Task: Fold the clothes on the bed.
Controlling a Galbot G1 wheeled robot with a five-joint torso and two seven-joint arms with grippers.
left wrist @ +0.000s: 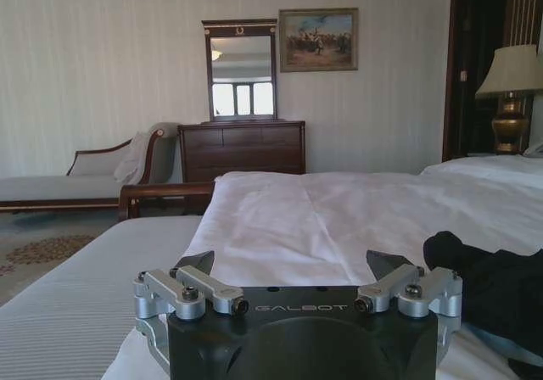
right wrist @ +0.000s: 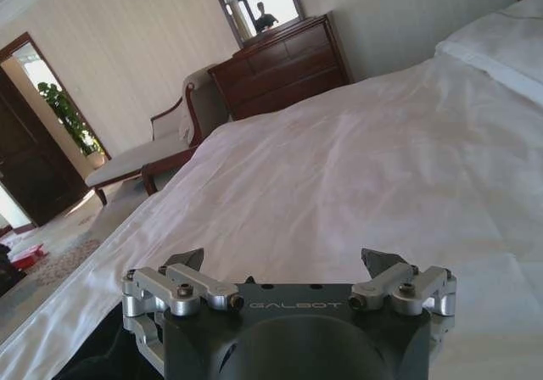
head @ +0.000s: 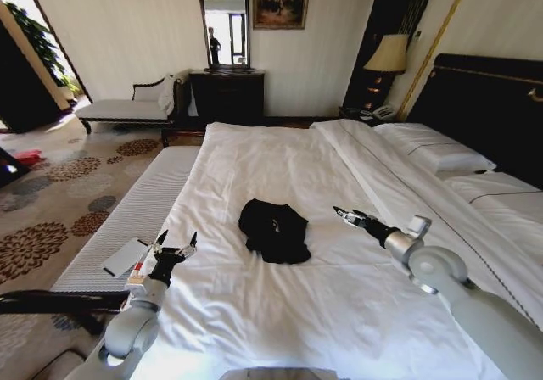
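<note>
Head view shows the black T-shirt [head: 274, 230] lying crumpled in the middle of the bed [head: 280, 168], on the white sheet. Left gripper [head: 176, 243] hovers near the bed's left edge, fingers spread apart and empty. Right gripper [head: 347, 215] hovers just right of the shirt, fingers also apart.

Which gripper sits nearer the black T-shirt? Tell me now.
Right. The right gripper hovers open just off the black T-shirt on its headboard side; the left gripper, also open, hangs farther off by the bed's outer edge.
</note>
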